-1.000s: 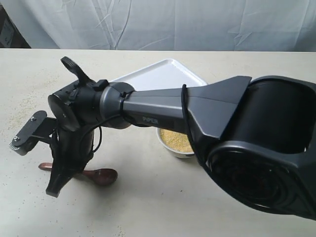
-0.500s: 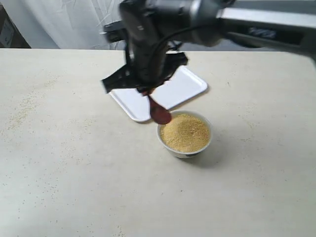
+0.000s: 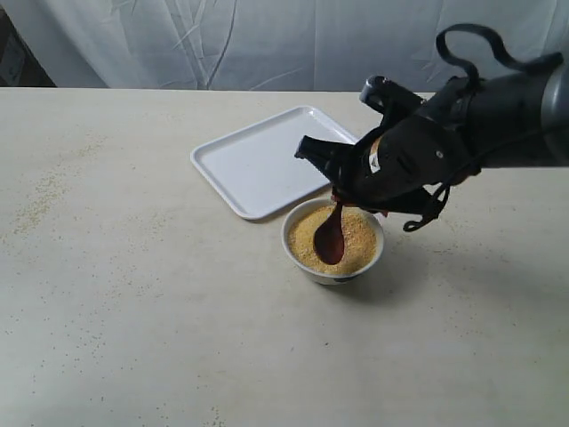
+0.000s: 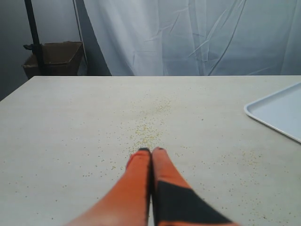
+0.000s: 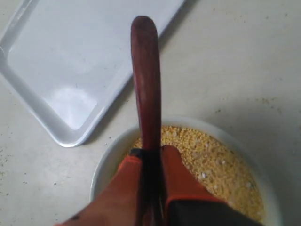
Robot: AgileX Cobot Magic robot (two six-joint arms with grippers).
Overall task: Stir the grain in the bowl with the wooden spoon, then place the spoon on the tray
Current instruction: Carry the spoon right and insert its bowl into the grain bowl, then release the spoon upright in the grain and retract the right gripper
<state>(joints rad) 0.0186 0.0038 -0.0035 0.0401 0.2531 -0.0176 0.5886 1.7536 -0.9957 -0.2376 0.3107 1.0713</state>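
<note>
The white bowl (image 3: 302,258) of yellow grain (image 3: 360,236) stands mid-table, just in front of the white tray (image 3: 262,160). My right gripper (image 3: 341,194) hangs over the bowl's far side, shut on the dark wooden spoon (image 3: 330,240), whose oval end dips into the grain. In the right wrist view the spoon (image 5: 146,75) sticks out past the gripper (image 5: 151,151), above the grain (image 5: 216,160), the bowl rim (image 5: 104,165) and the tray (image 5: 80,56). My left gripper (image 4: 151,151) is shut on nothing, high over the table. A tray corner (image 4: 280,110) shows beside it.
Loose grains lie scattered on the table at the left (image 3: 40,200) and ahead of the left gripper (image 4: 148,134). A white curtain hangs behind the table. A cardboard box (image 4: 54,56) sits beyond the far table edge.
The right arm picked the spoon up from the table at the left, carried it right past the tray, and now holds its oval end in the grain.
</note>
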